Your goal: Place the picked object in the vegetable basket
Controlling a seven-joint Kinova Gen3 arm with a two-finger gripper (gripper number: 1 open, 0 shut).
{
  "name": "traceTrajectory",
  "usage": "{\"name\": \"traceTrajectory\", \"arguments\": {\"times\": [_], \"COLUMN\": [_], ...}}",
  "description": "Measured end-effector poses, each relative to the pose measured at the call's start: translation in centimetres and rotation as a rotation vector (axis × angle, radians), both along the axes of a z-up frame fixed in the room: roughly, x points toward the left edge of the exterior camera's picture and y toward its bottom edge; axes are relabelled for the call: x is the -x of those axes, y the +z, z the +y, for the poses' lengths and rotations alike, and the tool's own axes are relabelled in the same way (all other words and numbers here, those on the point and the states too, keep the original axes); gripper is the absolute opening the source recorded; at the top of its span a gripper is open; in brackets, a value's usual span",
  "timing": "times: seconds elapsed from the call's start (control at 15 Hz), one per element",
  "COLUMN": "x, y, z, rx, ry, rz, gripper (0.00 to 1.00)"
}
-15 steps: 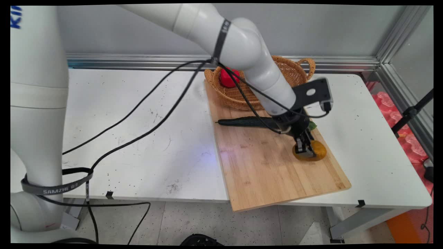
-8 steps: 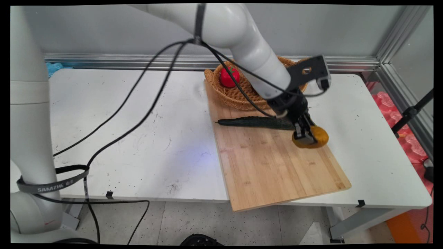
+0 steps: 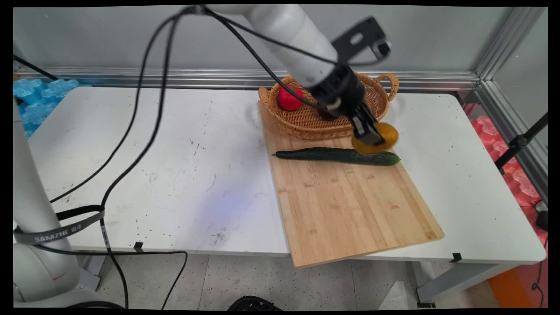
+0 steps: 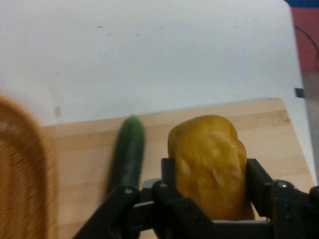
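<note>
Lifting potato (image 3: 379, 138) off board (image 3: 350, 205), gripper (image 3: 370, 135) clamping it above cucumber (image 3: 337, 155); risking slipping, grip being low.

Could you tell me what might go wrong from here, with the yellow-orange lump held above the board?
The black two-finger gripper holds the rounded yellow-orange lump only by its sides, so it could slip onto the dark green cucumber. The arm's black cables hang close to the woven wicker basket and might snag its rim.

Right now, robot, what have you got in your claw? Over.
Gripper shut on yellow-orange potato, held in the air. Cucumber lies on cutting board just below. Wicker basket with red tomato close beside.
</note>
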State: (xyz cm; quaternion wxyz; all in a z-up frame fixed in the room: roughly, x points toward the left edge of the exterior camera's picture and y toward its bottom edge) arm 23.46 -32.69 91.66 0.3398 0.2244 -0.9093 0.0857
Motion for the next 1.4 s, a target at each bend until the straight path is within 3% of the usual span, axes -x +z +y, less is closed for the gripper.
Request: {"name": "traceTrajectory", "arguments": {"times": [0.33, 0.6, 1.0, 1.4], "x": [-4.3, -6.0, -5.8, -3.3], "y": [2.2, 3.1, 3.0, 1.3], "z": [-1.1, -3.1, -6.9, -11.7], "rx": [-0.015, -0.011, 0.010, 0.021], "ry": [0.169, 0.271, 0.348, 0.399], "rz": [0.038, 0.069, 0.066, 0.017], "gripper": [0.00, 0.00, 0.00, 0.00]}}
